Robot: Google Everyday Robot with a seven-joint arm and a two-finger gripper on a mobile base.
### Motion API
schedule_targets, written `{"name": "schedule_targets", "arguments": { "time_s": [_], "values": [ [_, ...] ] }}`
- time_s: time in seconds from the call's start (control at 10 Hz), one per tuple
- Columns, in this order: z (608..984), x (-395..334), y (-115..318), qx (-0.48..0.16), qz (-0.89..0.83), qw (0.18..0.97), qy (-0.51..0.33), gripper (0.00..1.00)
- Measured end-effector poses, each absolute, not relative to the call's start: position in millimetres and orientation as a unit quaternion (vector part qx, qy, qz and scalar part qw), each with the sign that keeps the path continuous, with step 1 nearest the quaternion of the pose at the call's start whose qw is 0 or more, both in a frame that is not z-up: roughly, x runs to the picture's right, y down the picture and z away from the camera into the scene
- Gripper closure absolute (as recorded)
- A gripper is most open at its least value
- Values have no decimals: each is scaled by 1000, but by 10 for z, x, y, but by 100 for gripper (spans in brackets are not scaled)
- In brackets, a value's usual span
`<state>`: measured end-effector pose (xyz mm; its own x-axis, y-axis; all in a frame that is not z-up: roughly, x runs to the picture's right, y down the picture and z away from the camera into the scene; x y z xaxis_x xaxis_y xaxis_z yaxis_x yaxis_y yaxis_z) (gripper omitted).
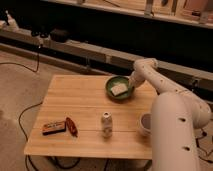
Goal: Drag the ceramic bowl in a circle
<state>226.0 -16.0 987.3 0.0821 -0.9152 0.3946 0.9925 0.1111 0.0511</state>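
Observation:
The ceramic bowl [118,88] is round, shallow and dark green, with a pale square piece inside it. It sits near the far right edge of the wooden table [75,105]. My gripper [132,86] reaches down from the white arm [165,95] onto the bowl's right rim and is shut on that rim. The arm's lower part fills the right foreground and covers part of the white cup [145,123].
A small white bottle [106,124] stands near the table's front middle. A flat dark packet [53,128] and a red snack wrapper [71,126] lie at the front left. Cables trail on the floor to the left. A dark shelf runs behind the table.

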Motion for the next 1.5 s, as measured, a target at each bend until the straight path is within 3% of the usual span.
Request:
{"name": "schedule_targets", "arguments": {
  "time_s": [0.2,0.6,0.8,1.0,1.5],
  "values": [
    [9595,2276,-174,-127,-678,705,-164,78],
    [9068,1916,594,-170,-682,671,-236,78],
    [9041,1737,772,-175,-667,677,-256,78],
    [9159,1584,723,-164,-656,689,-261,78],
    [9922,1424,415,-142,-629,724,-244,78]
  ]
}}
